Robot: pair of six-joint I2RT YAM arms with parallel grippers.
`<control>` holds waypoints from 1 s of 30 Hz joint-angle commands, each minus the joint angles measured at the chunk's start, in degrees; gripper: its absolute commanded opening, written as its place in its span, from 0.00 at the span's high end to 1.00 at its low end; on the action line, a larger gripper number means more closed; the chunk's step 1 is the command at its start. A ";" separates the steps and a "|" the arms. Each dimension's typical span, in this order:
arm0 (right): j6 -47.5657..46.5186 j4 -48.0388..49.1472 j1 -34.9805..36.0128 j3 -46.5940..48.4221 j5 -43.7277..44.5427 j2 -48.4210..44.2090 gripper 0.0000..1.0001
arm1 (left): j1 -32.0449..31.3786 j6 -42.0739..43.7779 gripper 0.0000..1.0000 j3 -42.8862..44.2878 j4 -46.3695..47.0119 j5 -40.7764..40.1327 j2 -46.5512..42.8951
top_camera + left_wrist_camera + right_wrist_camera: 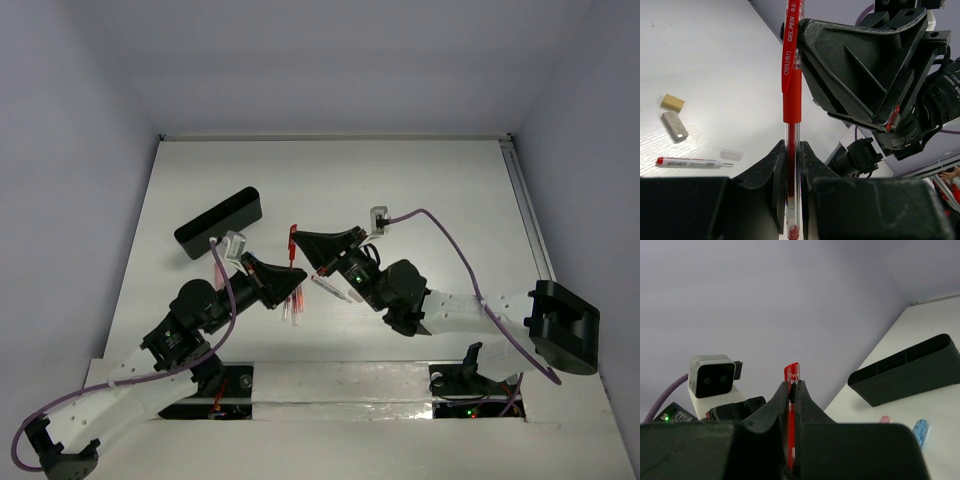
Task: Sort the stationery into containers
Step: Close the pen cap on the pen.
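The red gel pen (791, 75), judged light, stiff and slippery on its clear barrel, is held above the table (400, 180), clenched toward opposite ends by the left gripper (792, 150) and right gripper (793, 390), and is best gripped squarely across the barrel.

The gel pen (792, 65) is seen in red with white lettering and a clear lower barrel. The left gripper (791, 150), the right gripper (792, 390) and the box (910, 371) are black. Against the white table (715, 60), an eraser (673, 102) is coloured beige, a block (674, 125) grey, a white pen (690, 161) red-tipped, one capsule (884, 419) pink and another capsule (920, 431) blue.
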 commanded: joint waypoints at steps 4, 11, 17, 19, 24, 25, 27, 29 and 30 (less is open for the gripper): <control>-1.12 -0.01 1.25 -0.13 -0.65 -0.61 1.00 | 0.13 2.28 1.00 5.63 2.96 -2.51 0.77; 0.91 -1.86 1.25 -0.65 -2.76 -0.61 1.00 | 0.13 3.60 1.00 7.12 2.26 -2.51 1.82; 2.84 -4.06 1.25 -0.74 -4.34 -0.87 1.00 | 0.13 5.09 1.00 8.88 1.47 -3.12 2.44; 3.80 -4.84 1.25 -0.74 -4.78 -1.13 1.00 | 0.13 6.05 1.00 10.02 0.33 -3.91 2.70; 5.39 -11.77 1.25 1.10 -7.06 -2.36 1.00 | 0.13 7.99 1.00 12.48 -2.22 -4.88 2.62; 6.00 -12.57 1.25 1.54 -7.94 -2.71 1.00 | 0.13 8.34 1.00 13.10 -2.58 -4.88 2.53; 6.62 -15.11 1.25 2.15 -8.65 -2.98 1.00 | 0.13 8.96 1.00 13.54 -3.37 -6.72 2.44; 6.80 -16.36 1.25 2.68 -9.26 -3.59 1.00 | 0.13 8.87 1.00 13.46 -3.20 -6.12 2.27; 6.80 -16.27 1.25 2.51 -9.18 -3.94 1.00 | 0.13 8.44 1.00 13.19 -2.50 -5.76 2.26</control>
